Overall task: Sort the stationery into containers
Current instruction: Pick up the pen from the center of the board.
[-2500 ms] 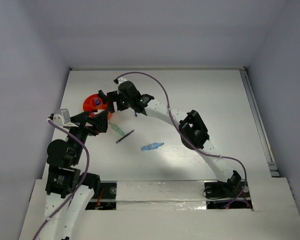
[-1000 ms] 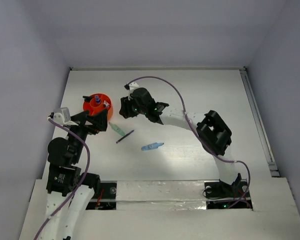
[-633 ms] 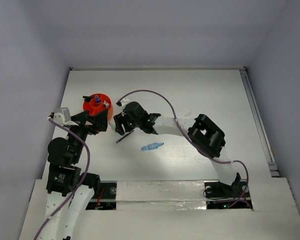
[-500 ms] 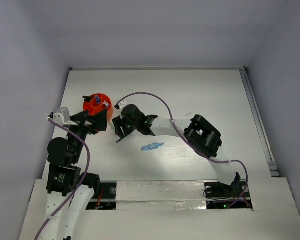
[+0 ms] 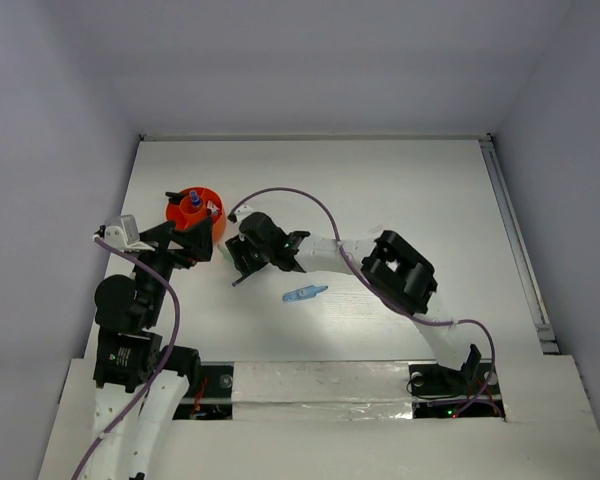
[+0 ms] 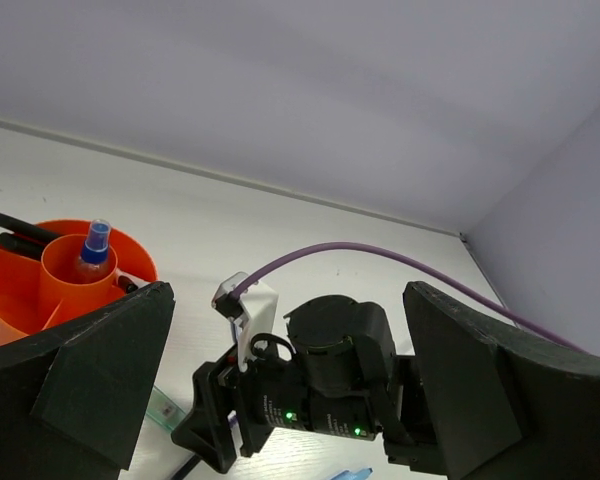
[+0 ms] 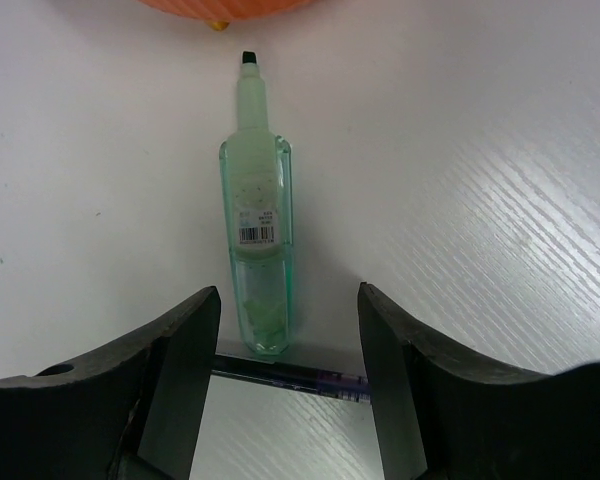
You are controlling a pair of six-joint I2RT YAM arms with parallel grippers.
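Having left the orange cup (image 5: 195, 211), where it hung 2.5 s ago, the right gripper (image 7: 285, 330) has swung back toward the near edge and dropped over the green marker (image 7: 260, 250). That marker now lies between its wide-spread fingers (image 7: 180, 380), not yet clasped. In the top view the gripper hides the marker, which was in plain sight a second ago. This indicates that one delivery is finished and the next pick is being lined up. The left gripper (image 6: 290, 390) has not moved; it hangs spread wide and empty just beside the cup. The blue marker (image 5: 305, 294) lies unmoved, well apart from the cup. The green marker has a translucent pale-green plastic barrel with a small barcode label. Its dark chisel tip is bare and points at the cup. A thin, dark purple pen (image 7: 290, 377) lies crosswise just beside its rear end, so closing may catch both. The cup is round, glossy orange plastic with an inner ring holding a blue-capped bottle (image 6: 93, 250). The table (image 7: 480, 150) is white with a faint diagonal grain.
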